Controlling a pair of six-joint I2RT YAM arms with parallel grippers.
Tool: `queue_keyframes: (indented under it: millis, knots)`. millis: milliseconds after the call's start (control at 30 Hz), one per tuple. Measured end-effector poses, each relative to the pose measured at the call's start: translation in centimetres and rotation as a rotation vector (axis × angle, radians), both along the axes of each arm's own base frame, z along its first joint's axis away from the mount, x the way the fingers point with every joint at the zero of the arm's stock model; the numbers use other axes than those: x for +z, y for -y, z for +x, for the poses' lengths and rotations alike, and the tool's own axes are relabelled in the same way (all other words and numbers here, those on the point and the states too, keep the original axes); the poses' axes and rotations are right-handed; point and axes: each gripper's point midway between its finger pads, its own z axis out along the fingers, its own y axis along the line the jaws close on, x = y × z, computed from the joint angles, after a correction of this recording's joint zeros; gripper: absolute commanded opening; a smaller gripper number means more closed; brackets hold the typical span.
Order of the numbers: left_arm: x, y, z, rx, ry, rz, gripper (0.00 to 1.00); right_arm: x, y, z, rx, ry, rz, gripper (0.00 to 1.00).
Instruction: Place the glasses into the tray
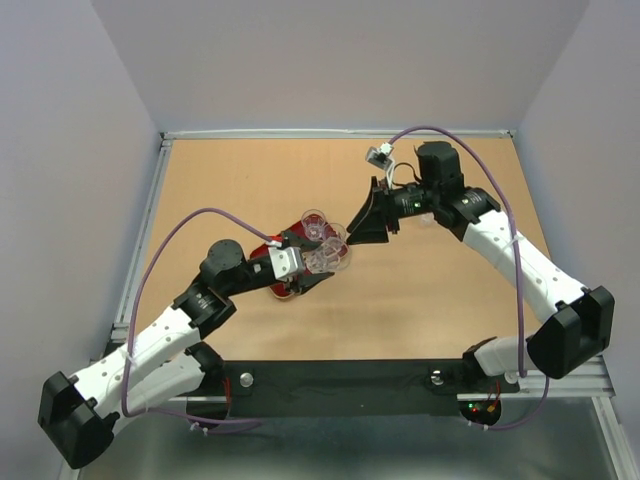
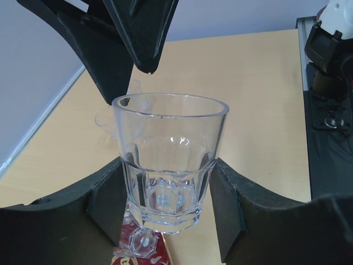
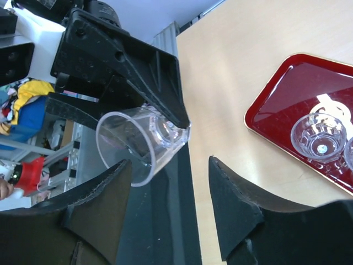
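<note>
My left gripper (image 1: 308, 264) is shut on a clear glass (image 2: 168, 160), held tilted high above the dark red tray (image 1: 283, 287). That held glass also shows in the right wrist view (image 3: 143, 141). Other glasses (image 1: 313, 219) stand on the tray around the left gripper, one directly below it (image 2: 138, 240) and one in the right wrist view (image 3: 322, 135). The tray (image 3: 287, 94) is mostly hidden by the left gripper in the top view. My right gripper (image 1: 362, 222) is open and empty, high above the tray's far right end, facing the left gripper.
The right gripper's fingers (image 2: 132, 44) hang just beyond the held glass. The wooden table (image 1: 240, 180) is bounded by metal rails, with grey walls behind. A black base bar (image 1: 340, 375) runs along the near edge.
</note>
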Motion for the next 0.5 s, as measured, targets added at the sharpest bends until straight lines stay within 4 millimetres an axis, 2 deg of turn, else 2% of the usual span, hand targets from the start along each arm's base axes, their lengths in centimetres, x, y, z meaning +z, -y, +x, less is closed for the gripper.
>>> queue_keyframes:
  millis: [133, 300, 500]
  knots:
    - [-0.3, 0.0, 0.4, 0.017, -0.013, 0.006, 0.01, 0.0, -0.4, -0.5, 0.014, -0.001, -0.003, 0.54]
    - [-0.4, 0.0, 0.8, 0.037, -0.020, 0.005, 0.01, -0.1, -1.1, -1.2, 0.034, 0.004, -0.008, 0.49]
    - [-0.9, 0.2, 1.0, 0.045, -0.037, 0.014, 0.01, -0.5, -1.5, -1.4, 0.035, 0.024, -0.021, 0.34]
